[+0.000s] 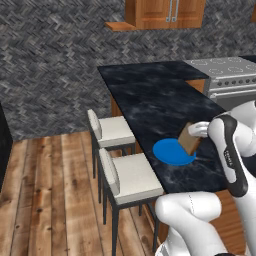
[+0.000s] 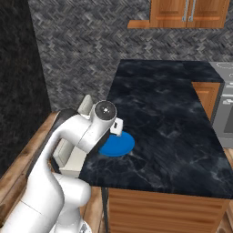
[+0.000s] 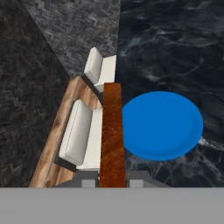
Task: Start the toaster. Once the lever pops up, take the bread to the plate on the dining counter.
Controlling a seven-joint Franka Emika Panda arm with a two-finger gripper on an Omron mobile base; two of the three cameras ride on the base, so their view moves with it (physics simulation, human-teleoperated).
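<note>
holding the bread edge-up between closed jaws, gripper clamped on the slice from both sides. seen along the hand: brown crust edge rising straight up from between the fingertips, hiding part of the near rim of the plate. seen from the left base camera: slice tilted, its lower corner over the right edge of the bright-blue plate; cannot tell whether touching it or just above. hanging over the dining counter, black marble with faint white veins, near its front edge and the stool side. lying flat on that slab, the plate, partly covered by the white arm in the right base view. standing beside the counter on the wooden floor, two white cushioned stools, backs away from the slab. at the far right, a steel stove against the counter's end. above the far wall, wooden cabinets with metal handles. behind everything, a grey herringbone wall.
</note>
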